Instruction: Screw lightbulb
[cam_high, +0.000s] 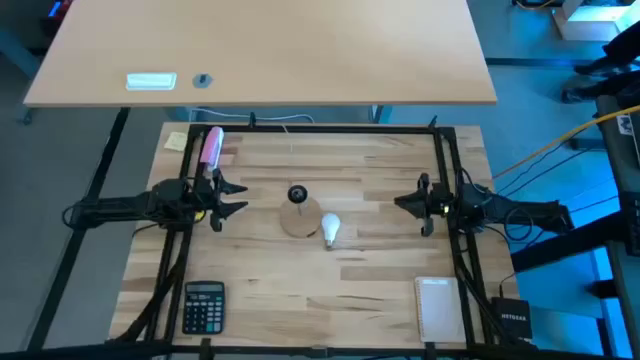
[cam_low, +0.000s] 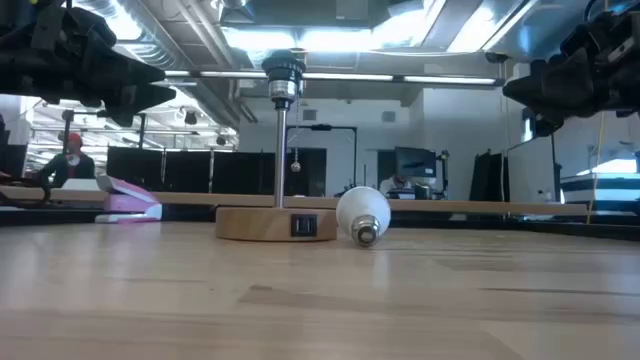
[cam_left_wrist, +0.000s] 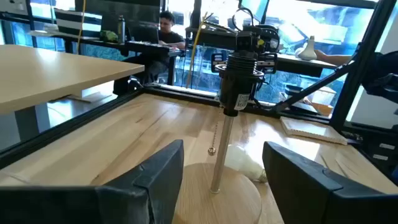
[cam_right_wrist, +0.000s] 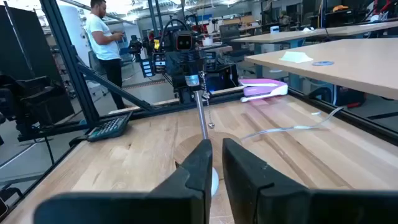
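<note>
The left claw hovers over the worktop's left side, jaws parted and empty. At centre, the lightbulb lies on its side, touching the round wooden lamp base. The right claw hangs at the right, closed on nothing.

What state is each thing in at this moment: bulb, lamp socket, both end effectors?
lightbulb: lying on its side on the table, against the wooden lamp base, not screwed in.
lamp socket: upright on its pole, empty.
left end effector: open, holding nothing, clear of the lamp.
right end effector: shut, empty, away from the bulb.
calculator: flat, untouched.
</note>
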